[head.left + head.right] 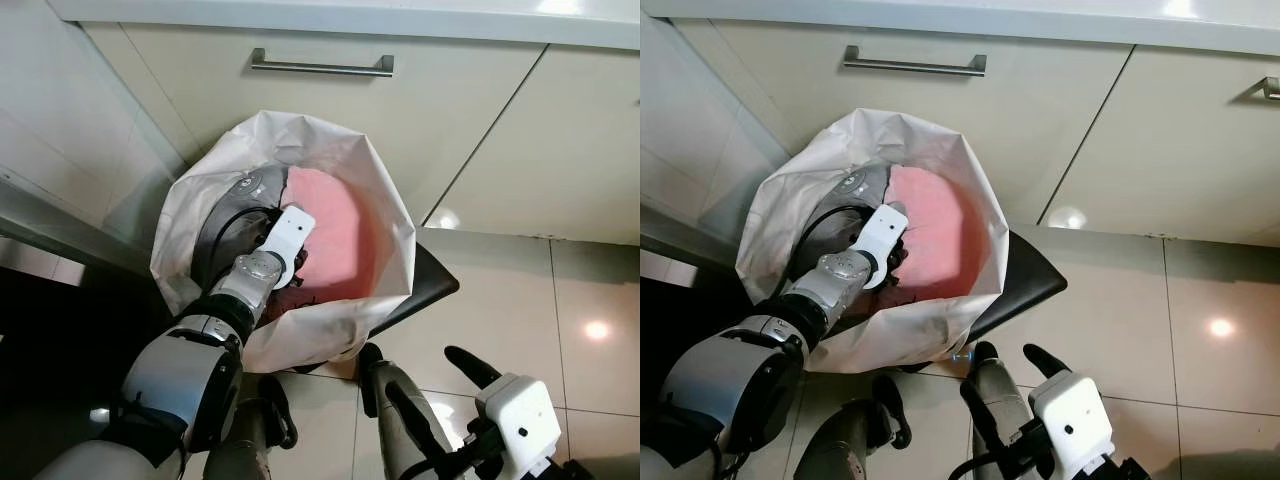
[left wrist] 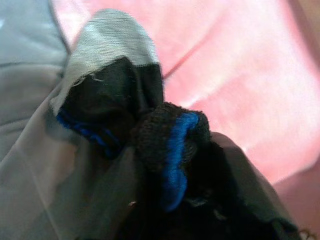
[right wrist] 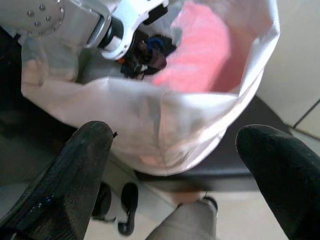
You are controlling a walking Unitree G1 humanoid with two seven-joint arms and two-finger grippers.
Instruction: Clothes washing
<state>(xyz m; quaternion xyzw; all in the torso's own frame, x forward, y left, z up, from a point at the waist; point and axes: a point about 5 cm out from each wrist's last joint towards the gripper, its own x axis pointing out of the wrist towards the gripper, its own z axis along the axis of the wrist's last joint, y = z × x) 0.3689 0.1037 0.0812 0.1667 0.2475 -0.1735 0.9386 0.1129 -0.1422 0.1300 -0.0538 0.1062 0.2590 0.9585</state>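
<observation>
Garment retrieval from laundry bag [image 1: 330, 330]
Left gripper [image 3: 145, 55] clenches black-and-blue garment [image 2: 165, 145]; lift straight, clearing rim. Right gripper [image 3: 170, 165] released.

The white bag's [image 1: 340, 330] mouth gapes upward, but the left arm [image 1: 255, 275] and pink cloth [image 1: 330, 235] crowd it; cabinet doors [image 1: 420, 110] stand just behind.

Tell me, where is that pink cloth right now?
The pink cloth lies inside the white laundry bag below the cream drawer, right beside the left gripper reaching in.
</observation>
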